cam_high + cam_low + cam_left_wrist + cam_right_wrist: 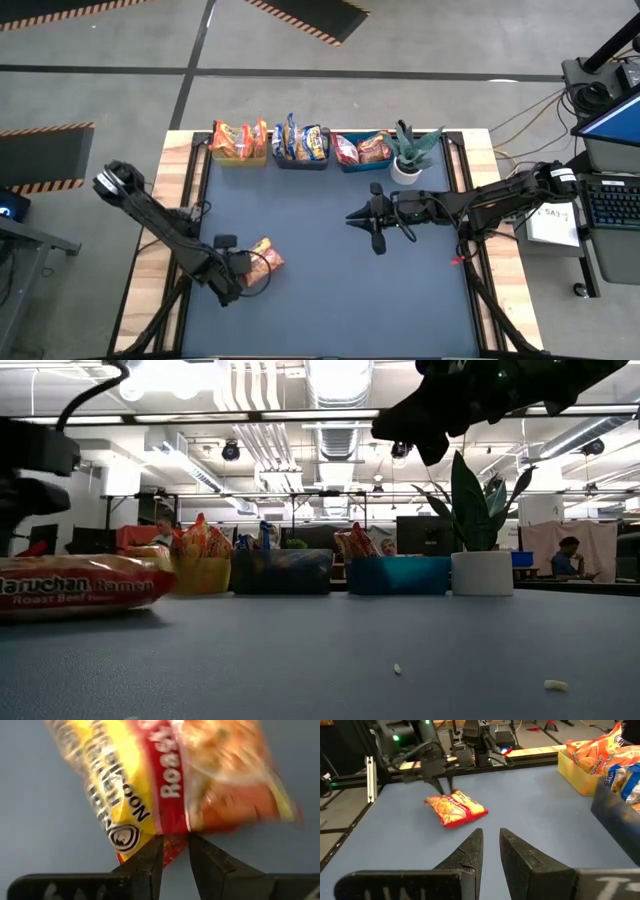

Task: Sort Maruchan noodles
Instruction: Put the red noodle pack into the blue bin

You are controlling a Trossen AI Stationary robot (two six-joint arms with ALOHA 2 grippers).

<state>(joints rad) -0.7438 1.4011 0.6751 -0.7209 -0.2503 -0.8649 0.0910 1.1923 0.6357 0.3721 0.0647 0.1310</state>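
One red-and-yellow Maruchan packet point(266, 255) lies flat on the blue-grey mat near the table's near-left part; it also shows in the low view point(80, 590) and in the right wrist view point(456, 808). My left gripper point(175, 840) is at its near-left end, shut on it. More packets stand in three bins at the far edge: orange ones in the yellow bin point(240, 155), yellow-and-blue ones in the dark bin point(302, 160), red ones in the blue bin point(358, 164). My right gripper point(352, 216) hangs shut above the mat's middle, holding nothing. My left gripper pinches the packet's red sealed end point(172, 847) between its two fingers. The fingers point(442, 784) come slanting down from the table's near-left side. The packet lies level with its underside on the mat point(90, 610), its printed face up.
A potted plant in a white pot point(407, 168) stands right of the blue bin, close to my right arm. Wooden table borders point(150, 270) frame the mat. Small crumbs point(398, 669) lie on the near mat. People sit in the room beyond.
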